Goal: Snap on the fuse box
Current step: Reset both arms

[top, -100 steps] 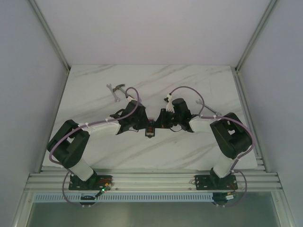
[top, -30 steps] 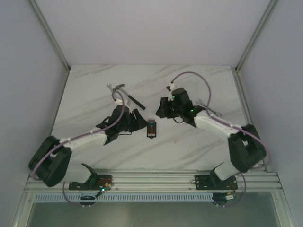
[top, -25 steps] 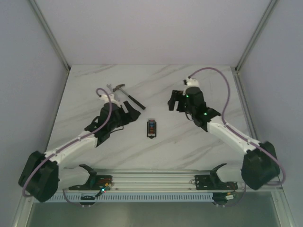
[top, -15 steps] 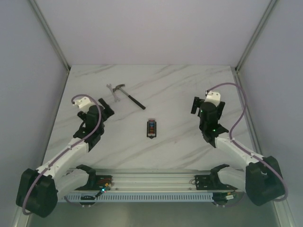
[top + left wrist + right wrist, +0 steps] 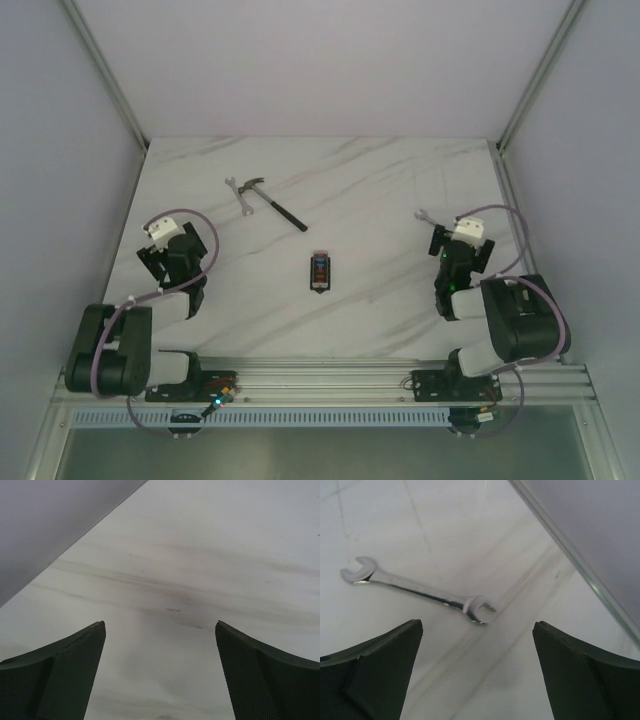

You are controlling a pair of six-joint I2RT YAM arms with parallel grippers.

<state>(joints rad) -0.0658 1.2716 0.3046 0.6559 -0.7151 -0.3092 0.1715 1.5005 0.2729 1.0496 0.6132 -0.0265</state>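
Observation:
The fuse box (image 5: 319, 271), a small black block with blue and orange pieces in its centre, lies alone on the marble table, midway between the arms. My left gripper (image 5: 152, 252) is folded back near the table's left side, far from the box. It is open, and only bare marble shows between its fingers (image 5: 70, 670). My right gripper (image 5: 459, 243) is drawn back at the right side, also open, with nothing between its fingers (image 5: 580, 675). Neither wrist view shows the fuse box.
A black-handled hammer (image 5: 277, 208) and a small wrench (image 5: 238, 193) lie at the back left. A silver open-ended wrench (image 5: 420, 590) lies just ahead of my right gripper, near the table's right edge rail (image 5: 580, 570). Enclosure walls surround the table.
Both grippers let go of the fuse box, opened wide and pulled back to their own sides. The fuse box stays where it was set down.

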